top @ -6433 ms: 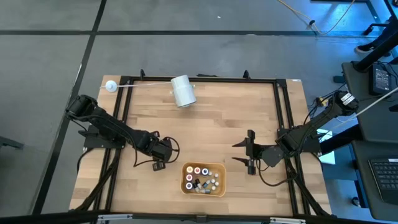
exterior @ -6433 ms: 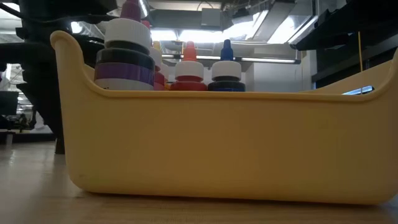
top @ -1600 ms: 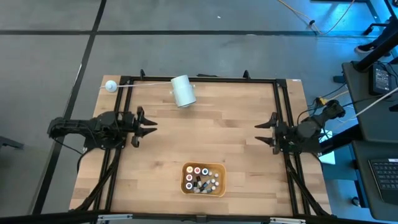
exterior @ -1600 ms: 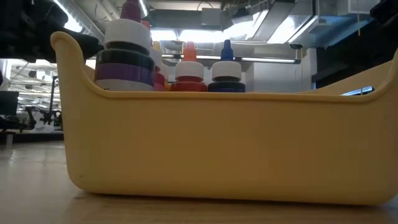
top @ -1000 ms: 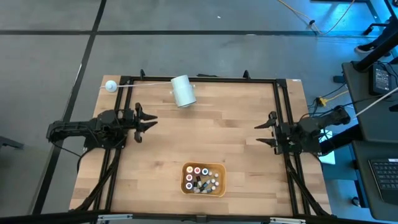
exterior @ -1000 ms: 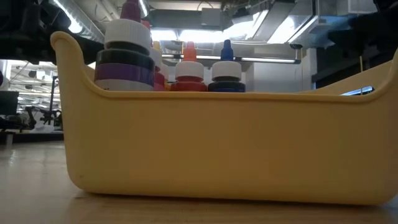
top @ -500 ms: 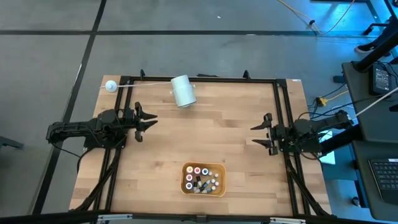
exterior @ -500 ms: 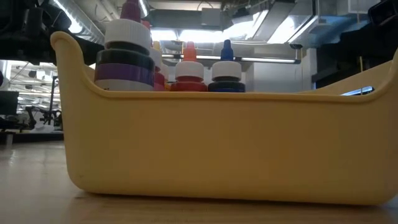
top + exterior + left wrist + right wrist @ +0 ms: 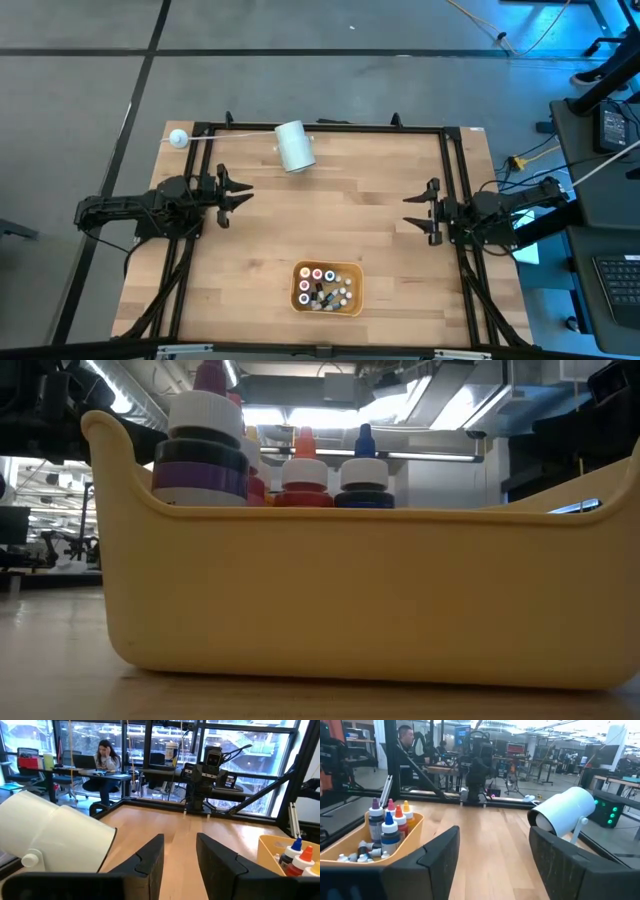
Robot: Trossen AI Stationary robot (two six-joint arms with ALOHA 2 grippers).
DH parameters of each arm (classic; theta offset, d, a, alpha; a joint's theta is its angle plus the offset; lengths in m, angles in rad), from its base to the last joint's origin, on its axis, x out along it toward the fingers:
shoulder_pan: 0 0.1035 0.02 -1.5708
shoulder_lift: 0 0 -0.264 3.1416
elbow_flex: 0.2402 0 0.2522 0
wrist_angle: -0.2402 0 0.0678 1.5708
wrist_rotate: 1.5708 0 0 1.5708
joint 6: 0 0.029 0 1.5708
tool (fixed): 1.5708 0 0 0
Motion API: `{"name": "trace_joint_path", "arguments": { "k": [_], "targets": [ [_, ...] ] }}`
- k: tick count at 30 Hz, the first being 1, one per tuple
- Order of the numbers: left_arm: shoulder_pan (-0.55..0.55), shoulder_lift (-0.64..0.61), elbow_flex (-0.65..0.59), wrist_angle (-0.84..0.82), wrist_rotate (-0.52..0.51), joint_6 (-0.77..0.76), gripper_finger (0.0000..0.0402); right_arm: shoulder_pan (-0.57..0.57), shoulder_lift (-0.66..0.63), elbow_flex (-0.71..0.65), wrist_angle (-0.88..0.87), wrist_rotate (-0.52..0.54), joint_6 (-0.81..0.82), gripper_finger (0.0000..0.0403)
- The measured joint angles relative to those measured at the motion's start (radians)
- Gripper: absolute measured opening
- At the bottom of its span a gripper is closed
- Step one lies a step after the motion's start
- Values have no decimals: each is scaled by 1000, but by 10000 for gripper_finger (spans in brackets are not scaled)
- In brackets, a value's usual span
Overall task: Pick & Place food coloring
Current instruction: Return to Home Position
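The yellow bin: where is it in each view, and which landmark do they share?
High view: yellow bin, bottom centre.
Low view: bin fills the picture.
Left wrist view: bin across from the white roll.
Right wrist view: bin across from roll.
Shared: the roll, except low view.

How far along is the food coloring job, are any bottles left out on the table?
Done, it looks like: the food coloring bottles sit together in the yellow bin. In hand: nothing; the left gripper and right gripper are open and empty at the table's sides. Left: no bottle shows on the bare table, where I see just a white roll, so likely nothing more to place.
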Motion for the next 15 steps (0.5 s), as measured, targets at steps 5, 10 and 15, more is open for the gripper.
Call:
{"name": "trace_joint_path", "arguments": {
  "k": [5, 10, 15],
  "targets": [
    [0, 0, 0, 0, -1, 10, 110, 0, 0, 0, 0, 0, 4, 242],
    [0, 0, 0, 0, -1, 19, 107, 0, 0, 0, 0, 0, 4, 242],
    [0, 0, 0, 0, -2, 19, 110, 0, 0, 0, 0, 0, 4, 242]
  ]
}}
